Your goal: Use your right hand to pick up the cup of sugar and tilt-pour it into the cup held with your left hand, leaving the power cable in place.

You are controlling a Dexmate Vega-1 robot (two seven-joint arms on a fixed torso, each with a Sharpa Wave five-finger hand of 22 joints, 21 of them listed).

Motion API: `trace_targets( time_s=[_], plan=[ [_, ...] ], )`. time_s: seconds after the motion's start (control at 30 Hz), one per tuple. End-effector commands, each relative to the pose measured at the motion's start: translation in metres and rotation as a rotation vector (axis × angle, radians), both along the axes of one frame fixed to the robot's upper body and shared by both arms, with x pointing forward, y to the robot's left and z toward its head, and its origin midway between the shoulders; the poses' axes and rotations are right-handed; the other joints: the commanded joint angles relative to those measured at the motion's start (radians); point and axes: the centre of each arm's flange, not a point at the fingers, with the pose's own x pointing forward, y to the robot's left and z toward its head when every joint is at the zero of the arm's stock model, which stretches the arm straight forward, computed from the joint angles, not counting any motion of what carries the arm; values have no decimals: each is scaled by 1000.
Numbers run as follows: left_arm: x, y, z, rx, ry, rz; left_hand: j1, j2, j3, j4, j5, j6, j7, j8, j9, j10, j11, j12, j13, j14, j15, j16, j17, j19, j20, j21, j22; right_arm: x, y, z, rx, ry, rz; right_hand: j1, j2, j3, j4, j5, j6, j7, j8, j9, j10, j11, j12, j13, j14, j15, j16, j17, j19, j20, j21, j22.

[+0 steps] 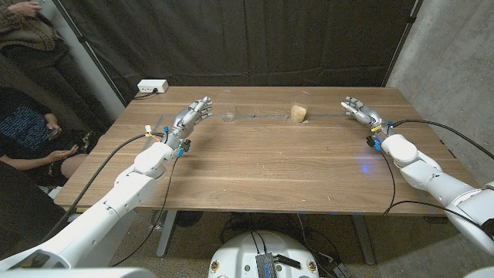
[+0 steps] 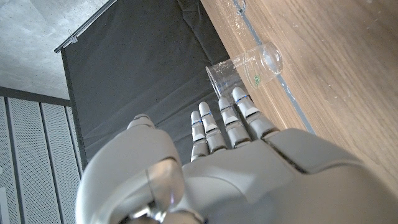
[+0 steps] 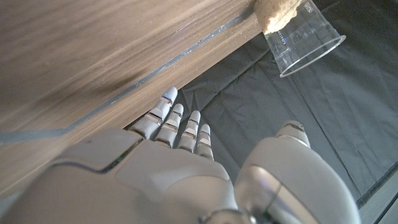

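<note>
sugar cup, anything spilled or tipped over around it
A little sugar is spilled. The sugar cup stands upright near the table's far edge with its brownish sugar inside, and a few grains show on the wood beside it. The empty clear cup is upright too. Both robot hands, left and right, are open and apart from the cups.

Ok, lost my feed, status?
Both hands open: left hand near empty cup, right hand apart from sugar cup. Nothing between.

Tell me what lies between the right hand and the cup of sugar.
Head view: bare wood between right hand and cup of sugar, crossed only by a thin line along the table.
</note>
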Motion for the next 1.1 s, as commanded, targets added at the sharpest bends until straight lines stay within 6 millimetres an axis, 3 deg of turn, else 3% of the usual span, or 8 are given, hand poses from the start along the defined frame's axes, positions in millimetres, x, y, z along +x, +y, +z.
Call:
trace_targets(
  time_s=[0.03, 0.1, 0.13, 0.4, 0.8, 1.1],
  plan=[
    [2, -4, 3, 36, 4, 12, -1, 5, 5, 0, 7, 5, 0, -7, -1, 7, 0, -3, 0, 11, -74, 10, -1, 4, -3, 0, 3, 2, -5, 0, -126, 13, -61, -2, -14, -2, -5, 11, -17, -1, -4, 4, -22, 6, -4, 2, -24, -120, -6, 7, -18, -2, -13, 6],
    [2, -5, 3, 38, 6, 10, -2, 5, 6, 0, 7, 7, 0, -7, -1, 8, -1, -4, 0, 11, -74, 10, -2, 4, -2, -1, 3, 4, -4, 0, -143, 25, -66, -2, -15, -2, -7, 16, -33, 4, -5, 4, -39, 10, -7, 2, -44, -114, -7, 7, -25, -2, -19, 7],
    [2, -5, 2, 39, 5, 10, -2, 5, 6, 0, 7, 7, 0, -7, -2, 9, 1, -4, -1, 12, -74, 10, -2, 4, -3, -1, 3, 5, -4, 0, -144, 35, -63, -1, -16, -3, -9, 19, -43, 7, -4, 5, -58, 25, -10, 3, -60, -109, -6, 7, -32, -1, -25, 7],
    [5, -4, 1, 56, 17, 11, -4, 5, 8, 0, 7, 9, 0, -9, -3, 9, 2, -7, -3, 13, -74, 10, -5, 4, -4, -2, 3, 9, -4, 0, -162, 49, -86, 11, -24, -3, -21, 32, -93, 29, -6, 6, -109, 42, -13, 3, -96, -88, -2, 7, -46, 2, -42, 8],
    [13, -8, 6, 73, 17, -4, -6, 5, 11, -1, 7, 12, 0, -13, -4, 13, 3, -8, -4, 13, -73, 9, -9, 4, -4, -3, 3, 13, -3, -6, -124, 50, -92, 24, -28, -2, -31, 38, -105, 31, -3, 7, -118, 44, -9, 4, -101, -86, 2, 6, -48, 4, -48, 8],
    [14, -7, 4, 82, 18, -7, -9, 6, 13, 0, 7, 17, 2, -14, -5, 16, -2, -9, -5, 14, -76, 9, -12, 5, -5, -4, 3, 16, 10, -9, -150, 54, -64, 36, -24, 3, -38, 43, -121, 30, -3, 7, -121, 38, -4, 4, -99, -88, 6, 6, -47, 5, -51, 9]
  ],
)
